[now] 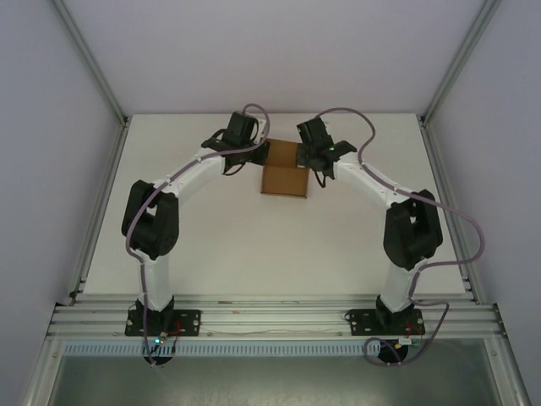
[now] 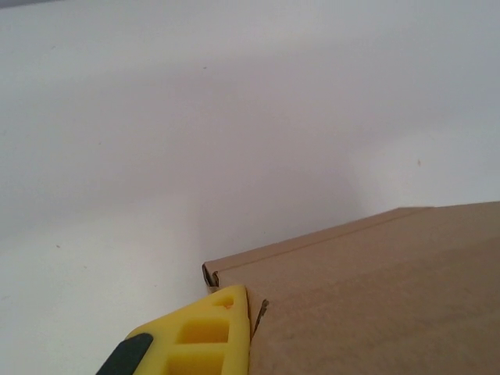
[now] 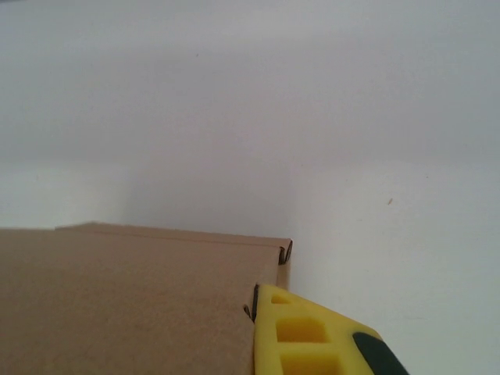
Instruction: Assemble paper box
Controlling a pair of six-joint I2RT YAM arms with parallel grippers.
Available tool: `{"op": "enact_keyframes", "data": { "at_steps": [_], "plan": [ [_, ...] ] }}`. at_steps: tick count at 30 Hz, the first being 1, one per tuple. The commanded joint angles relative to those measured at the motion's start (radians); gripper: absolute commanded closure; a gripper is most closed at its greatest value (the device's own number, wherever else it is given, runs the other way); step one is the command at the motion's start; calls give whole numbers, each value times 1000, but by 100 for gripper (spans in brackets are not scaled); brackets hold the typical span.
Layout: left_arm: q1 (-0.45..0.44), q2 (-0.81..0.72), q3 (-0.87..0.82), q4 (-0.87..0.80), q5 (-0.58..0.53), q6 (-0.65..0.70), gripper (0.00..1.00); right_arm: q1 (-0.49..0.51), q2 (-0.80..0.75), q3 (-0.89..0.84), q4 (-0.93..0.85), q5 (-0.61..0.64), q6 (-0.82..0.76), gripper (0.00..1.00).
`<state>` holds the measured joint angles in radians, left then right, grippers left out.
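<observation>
I am reaching both arms in over the white worktop (image 1: 254, 245) to the plain brown cardboard mailer box (image 1: 283, 180), which is lying open with its lid raised in the far middle of the surface, between my two wrists. Seen from above, my left end effector (image 1: 256, 154) is sitting at the box's far left corner and my right end effector (image 1: 313, 161) at its far right corner, so the box is bracketed from both sides.

In my left wrist view, one yellow ribbed finger (image 2: 215, 340) is pressing against the box (image 2: 375, 289) right at its corner, just below a folded double edge where the corrugation is showing. In my right wrist view it is mirrored: a yellow finger (image 3: 301, 336) is touching the side of the box (image 3: 117, 305) beside a curled fold at the corner. Each camera is catching one finger and not its partner, so I cannot tell whether either end effector is spread or closed, or whether it is pinching a wall.

The box lid is held up at a tilt between my end effectors. Past it, bare worktop is running on to the pale back wall (image 1: 279, 51). Nearer my bases there is a broad open stretch, and to either side more free surface, out to the aluminium frame rails (image 1: 444, 169).
</observation>
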<state>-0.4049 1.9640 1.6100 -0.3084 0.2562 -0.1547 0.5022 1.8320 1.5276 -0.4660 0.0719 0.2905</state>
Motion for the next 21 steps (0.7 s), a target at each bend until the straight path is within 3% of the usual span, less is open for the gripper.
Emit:
{"op": "enact_keyframes", "data": {
  "at_steps": [1,7,12,16,21],
  "plan": [
    [-13,44,56,67,-73,-223,100,18,52,18,71,64,128,96],
    [-29,118,123,71,-81,-304,100,25,123,54,86,66,170,97],
    [-68,151,135,60,-178,-225,100,44,138,53,88,119,172,97],
    [-101,140,72,52,-241,-146,100,59,118,-23,153,162,158,97],
    [-112,79,-91,135,-226,-176,100,83,64,-160,261,232,135,97]
  ]
}}
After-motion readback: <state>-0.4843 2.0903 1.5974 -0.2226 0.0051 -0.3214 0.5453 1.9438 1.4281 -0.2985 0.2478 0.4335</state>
